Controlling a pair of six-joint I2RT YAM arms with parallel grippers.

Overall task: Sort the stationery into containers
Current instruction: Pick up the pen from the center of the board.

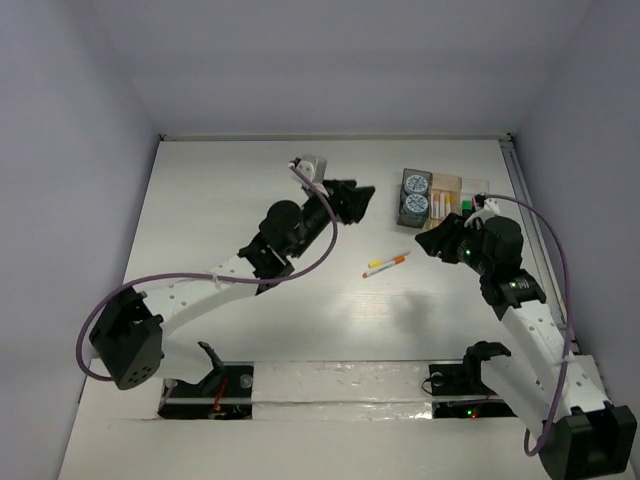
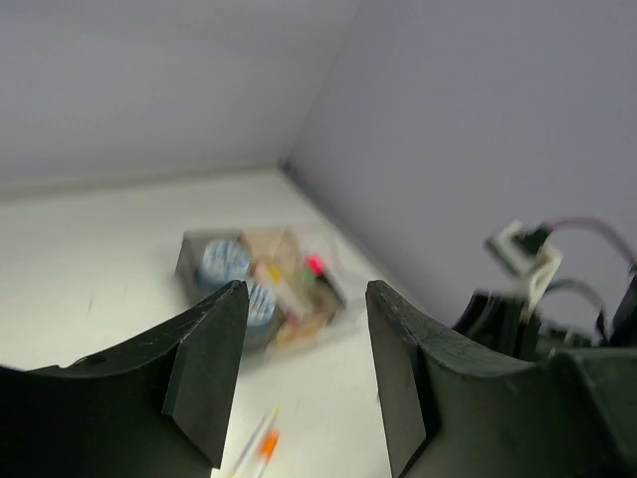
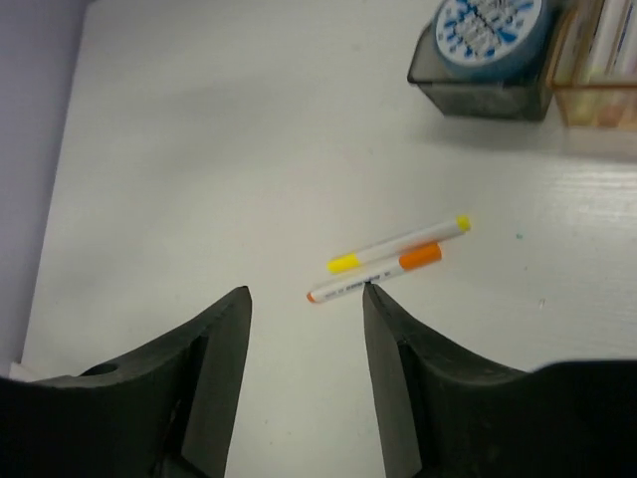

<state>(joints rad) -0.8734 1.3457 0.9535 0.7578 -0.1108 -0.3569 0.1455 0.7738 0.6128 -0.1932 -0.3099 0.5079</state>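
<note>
Pens (image 1: 387, 264) on white table (image 1: 200, 200), pale lilac walls (image 1: 330, 60) around

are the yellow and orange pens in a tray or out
Out: yellow pen and orange pen lie side by side on the table, outside the trays.

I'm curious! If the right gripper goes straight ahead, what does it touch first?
Probably the orange pen, just ahead of the right gripper; the yellow pen lies beside it, slightly farther.
</note>
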